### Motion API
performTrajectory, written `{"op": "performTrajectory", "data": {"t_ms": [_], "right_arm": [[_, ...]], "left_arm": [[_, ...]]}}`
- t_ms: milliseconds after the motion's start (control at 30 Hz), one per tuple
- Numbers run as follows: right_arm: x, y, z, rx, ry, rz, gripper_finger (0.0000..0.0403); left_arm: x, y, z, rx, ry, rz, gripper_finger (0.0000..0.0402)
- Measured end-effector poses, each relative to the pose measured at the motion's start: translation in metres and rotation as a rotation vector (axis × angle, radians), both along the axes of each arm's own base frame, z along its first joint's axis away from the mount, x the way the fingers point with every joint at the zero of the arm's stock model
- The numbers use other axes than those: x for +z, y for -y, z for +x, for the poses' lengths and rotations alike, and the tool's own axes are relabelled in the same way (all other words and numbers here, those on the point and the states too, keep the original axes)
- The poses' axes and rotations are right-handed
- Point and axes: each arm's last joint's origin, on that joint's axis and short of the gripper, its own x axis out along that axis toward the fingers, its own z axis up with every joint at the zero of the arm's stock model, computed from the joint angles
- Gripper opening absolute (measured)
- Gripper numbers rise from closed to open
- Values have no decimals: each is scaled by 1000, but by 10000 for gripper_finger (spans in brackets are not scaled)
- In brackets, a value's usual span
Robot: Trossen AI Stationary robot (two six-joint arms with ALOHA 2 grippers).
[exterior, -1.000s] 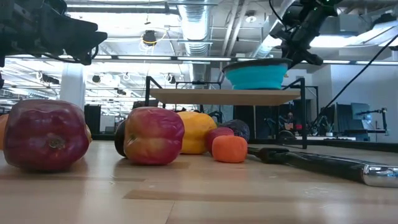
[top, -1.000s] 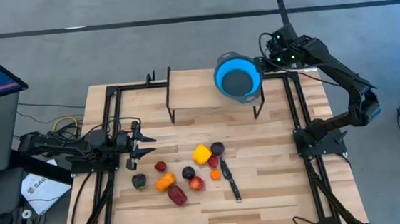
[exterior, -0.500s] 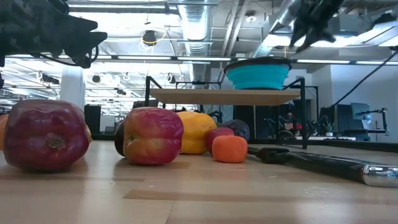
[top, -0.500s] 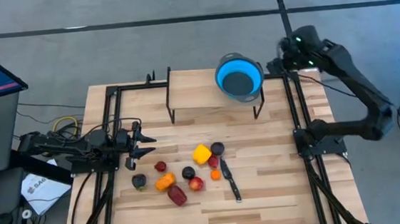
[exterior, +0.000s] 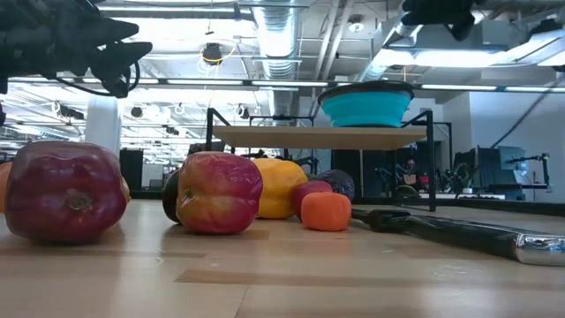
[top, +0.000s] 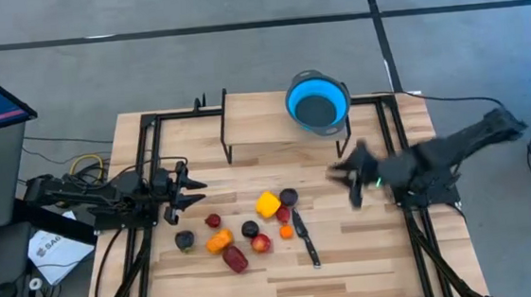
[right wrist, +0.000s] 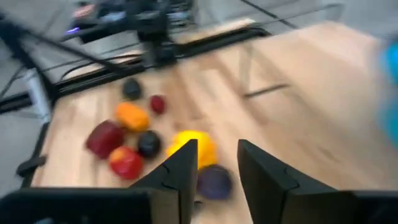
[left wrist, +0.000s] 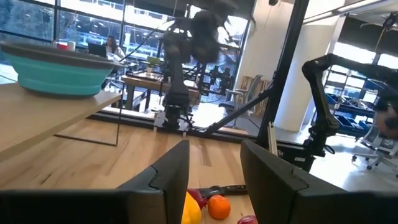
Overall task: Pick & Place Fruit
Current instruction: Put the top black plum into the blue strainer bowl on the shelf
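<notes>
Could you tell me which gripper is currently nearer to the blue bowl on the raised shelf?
Right. The right gripper hangs over the table just in front of the blue bowl, fingers open. The left gripper is open too, far across by the table's left rail.

1. Fruit [top: 244, 231]: ten pieces on the bench [top: 349, 246].
   - Yellow [top: 267, 203]: one.
   - Orange [top: 219, 240]: two.
   - Red [top: 235, 258]: four.
   - Dark [top: 288, 197]: three.
2. Knife [top: 304, 237]: one.
3. Bowl [top: 317, 103]: one.
4. Shelf [top: 255, 130]: one.
5. End effectors: two, left [top: 191, 185] and right [top: 349, 178].
</notes>
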Motion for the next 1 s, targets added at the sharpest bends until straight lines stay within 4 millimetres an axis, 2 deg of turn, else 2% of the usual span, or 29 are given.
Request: {"op": "performTrajectory", "data": {"t_ms": [167, 300, 400, 467, 600, 700, 800, 900, 1000], "right_arm": [[-50, -42, 29, 70, -10, 0, 83], [-87, -50, 50, 20, -113, 12, 80], [-103, -44, 65, -19, -178, 30, 101], [-111, -36, 74, -26, -216, 51, 131], [-125, -11, 87, -26, -304, 84, 221], [-134, 5, 93, -36, -355, 42, 293], [-140, 16, 97, -33, -386, -6, 346], [-151, 23, 103, 1, -424, -38, 378], [-161, 28, 113, 70, -408, -47, 391]], "left_arm": [[1, 0, 0, 0, 7, -1, 140], [1, 0, 0, 0, 11, -1, 140], [1, 0, 0, 0, 12, 0, 140], [1, 0, 0, 1, 11, 0, 140], [0, 0, 1, 0, 0, 1, 140], [-2, 0, 2, 0, -16, 2, 140], [-3, 0, 4, 0, -34, 4, 140], [-5, 1, 5, 0, -54, 6, 140], [-7, 1, 7, 0, -71, 8, 140]]}}
